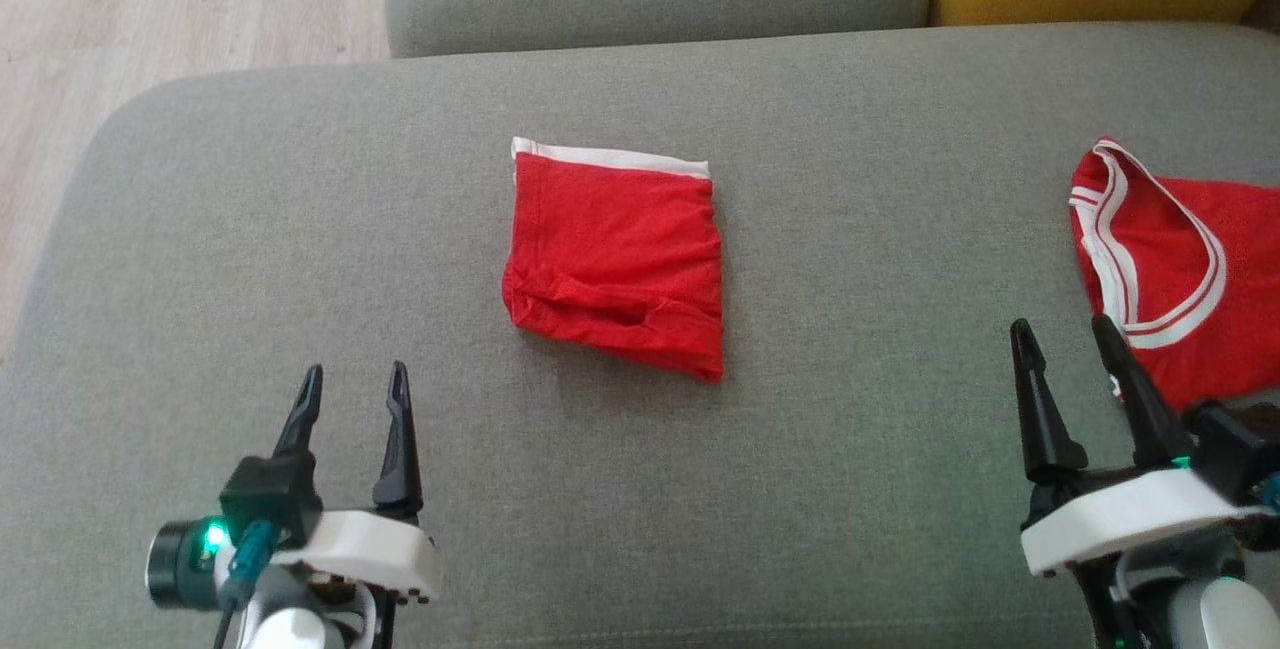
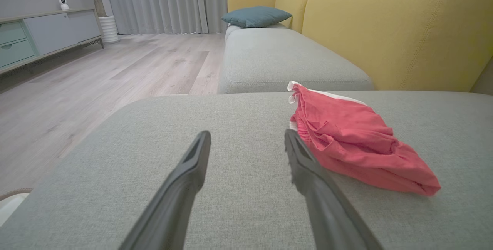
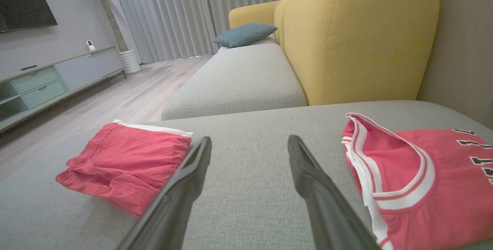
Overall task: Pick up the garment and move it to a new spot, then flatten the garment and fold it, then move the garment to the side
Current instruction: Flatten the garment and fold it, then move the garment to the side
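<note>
One grey cushion (image 1: 250, 229), two red garments laid on it, two grippers held clear.

The cushion is used as the work surface. A red jersey (image 1: 1170, 259) is spread at its right edge, seemingly set apart there. The folded red garment (image 1: 615, 259) is laid at the centre, well apart from the jersey, and is judged to be folded and awaiting its move to the side. The left gripper (image 1: 355, 374) and right gripper (image 1: 1060, 324) are held low near the front, jaws spread with nothing gripped, presumably so the cloth is not disturbed.
</note>
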Robot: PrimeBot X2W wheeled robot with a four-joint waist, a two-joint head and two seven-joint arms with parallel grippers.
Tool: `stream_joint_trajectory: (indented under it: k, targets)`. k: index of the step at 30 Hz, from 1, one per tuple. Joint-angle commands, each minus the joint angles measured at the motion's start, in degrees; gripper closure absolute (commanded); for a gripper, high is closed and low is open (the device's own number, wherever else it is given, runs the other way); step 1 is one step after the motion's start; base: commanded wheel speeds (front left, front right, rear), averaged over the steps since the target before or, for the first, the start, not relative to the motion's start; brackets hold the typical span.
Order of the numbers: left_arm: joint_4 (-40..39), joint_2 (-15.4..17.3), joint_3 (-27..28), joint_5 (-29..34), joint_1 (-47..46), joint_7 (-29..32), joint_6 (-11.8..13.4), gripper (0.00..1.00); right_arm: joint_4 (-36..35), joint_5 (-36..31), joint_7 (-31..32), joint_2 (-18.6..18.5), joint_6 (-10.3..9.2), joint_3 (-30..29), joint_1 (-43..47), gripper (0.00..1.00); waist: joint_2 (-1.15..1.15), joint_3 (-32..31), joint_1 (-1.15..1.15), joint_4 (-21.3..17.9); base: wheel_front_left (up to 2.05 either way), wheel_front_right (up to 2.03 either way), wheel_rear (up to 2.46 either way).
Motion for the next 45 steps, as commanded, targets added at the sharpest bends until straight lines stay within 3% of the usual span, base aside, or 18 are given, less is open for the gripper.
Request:
stream_joint_trajectory:
  k: [1,25,31,38,45]
  targets:
    - [-2.1,1.1,1.8,-0.2,-1.8,0.1,0.2,0.0,-2.6,-0.4,0.2,-0.3,0.19,0.9,-1.0,0.0,0.0,-0.1,0.0,0.0,0.0,0.0,0.0]
    - [-2.6,1.8,1.1,-0.7,-2.1,0.4,1.0,0.0,-3.2,-1.0,1.3,0.3,0.19,0.4,-1.0,0.0,0.0,-0.2,0.0,0.5,0.0,0.0,0.0]
    - [-3.8,1.7,0.5,-0.1,-4.6,-0.2,1.2,0.0,-2.5,-1.0,2.4,-0.8,0.19,0.4,-3.0,0.0,0.0,2.7,0.0,2.4,0.0,0.0,0.0]
    - [-4.3,0.6,-0.7,0.6,-10.4,-1.4,0.7,0.0,3.9,0.8,3.6,-3.1,0.19,4.6,-11.6,0.0,0.0,9.3,0.0,6.2,0.0,0.0,0.0]
    - [-3.2,-1.4,-2.2,1.2,-16.2,-2.5,0.1,0.0,15.5,3.2,4.8,-4.1,0.19,12.3,-22.3,0.0,0.0,14.9,0.0,10.3,0.0,0.0,0.0]
